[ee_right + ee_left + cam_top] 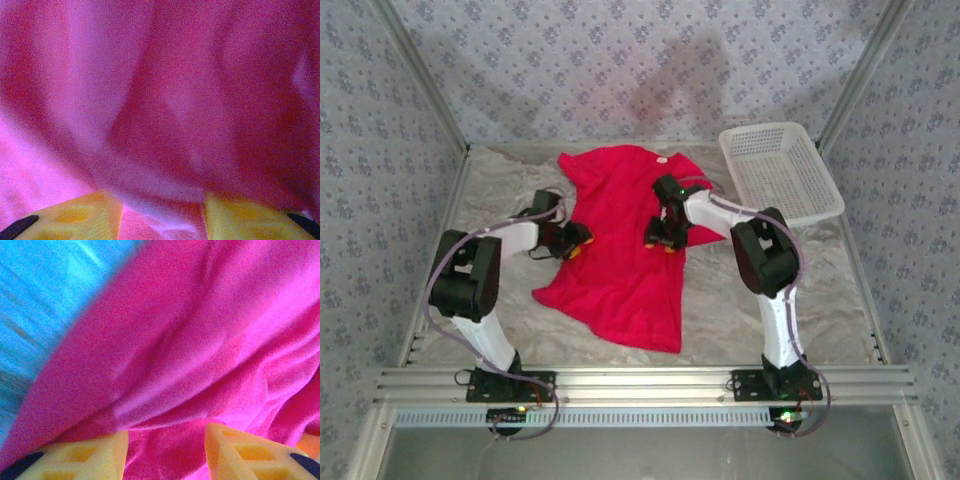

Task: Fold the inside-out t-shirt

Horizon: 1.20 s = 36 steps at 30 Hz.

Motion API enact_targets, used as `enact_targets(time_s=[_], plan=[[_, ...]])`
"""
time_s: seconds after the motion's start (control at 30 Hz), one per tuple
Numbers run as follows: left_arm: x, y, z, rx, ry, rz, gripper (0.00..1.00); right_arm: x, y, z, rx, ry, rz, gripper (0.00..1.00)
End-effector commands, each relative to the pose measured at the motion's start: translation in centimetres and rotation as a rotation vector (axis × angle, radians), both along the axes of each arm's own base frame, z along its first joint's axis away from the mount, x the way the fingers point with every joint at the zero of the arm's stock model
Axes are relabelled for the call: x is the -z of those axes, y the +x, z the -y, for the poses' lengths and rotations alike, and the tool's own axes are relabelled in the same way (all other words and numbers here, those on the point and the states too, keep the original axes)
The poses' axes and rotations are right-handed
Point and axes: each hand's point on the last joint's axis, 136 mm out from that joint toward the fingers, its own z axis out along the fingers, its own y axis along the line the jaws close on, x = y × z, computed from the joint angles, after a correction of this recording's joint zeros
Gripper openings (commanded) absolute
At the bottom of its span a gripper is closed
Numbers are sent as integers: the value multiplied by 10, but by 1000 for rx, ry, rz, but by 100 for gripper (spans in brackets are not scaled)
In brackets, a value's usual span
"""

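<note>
The inside-out t-shirt [620, 270] lies spread on the table, bright red, with its collar and a small white tag [660, 158] at the far end. My left gripper [578, 240] rests on the shirt's left edge. In the left wrist view its yellow fingers [85, 457] stand apart, with a fold of red cloth [200, 340] bulging into the gap of the left gripper [166, 455]. My right gripper [665, 243] presses on the shirt's right side. Cloth [160, 100] also sits in the gap of the right gripper [162, 217], between its spread yellow fingers [240, 220].
A white mesh basket [780, 170] stands at the back right, just beyond the right arm. Pale crumpled sheeting [740, 310] covers the table around the shirt. Patterned walls close in the sides and back, and a metal rail [640, 380] runs along the near edge.
</note>
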Motion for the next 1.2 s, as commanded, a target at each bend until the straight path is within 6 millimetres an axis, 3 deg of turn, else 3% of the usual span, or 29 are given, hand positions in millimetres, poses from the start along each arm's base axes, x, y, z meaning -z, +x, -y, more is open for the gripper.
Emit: enact_targets(time_s=[0.0,0.1,0.2,0.33,0.4,0.5,0.57,0.63,0.7,0.73,0.93,1.17], plan=[[17,-3,-10,-26,-16,-19,44,22,40,36,-32,-144,10,44],[13,-11,-2,-27,-33,-11,43,9,68,44,-55,-165,24,41],[-2,-25,-4,-47,-11,20,43,-22,71,50,-101,-207,63,41],[-41,-38,-15,-49,97,99,44,-65,30,45,-160,-238,113,41],[-65,-45,-18,-32,158,143,45,-78,-5,43,-175,-260,142,42],[-91,-55,-12,18,209,209,46,-73,-60,56,-134,-287,135,38],[-97,-62,-3,52,229,238,46,-67,-87,61,-111,-285,147,35],[-93,-71,12,91,233,253,46,-60,-111,61,-98,-276,159,35],[-84,-77,23,118,230,251,46,-58,-122,58,-90,-280,175,35],[-78,-79,27,127,227,242,46,-46,-134,62,-103,-301,150,35],[-51,-90,51,179,214,186,44,-18,-159,56,-152,-330,97,38],[-38,-96,69,239,246,161,44,-6,-164,52,-142,-352,65,35]])
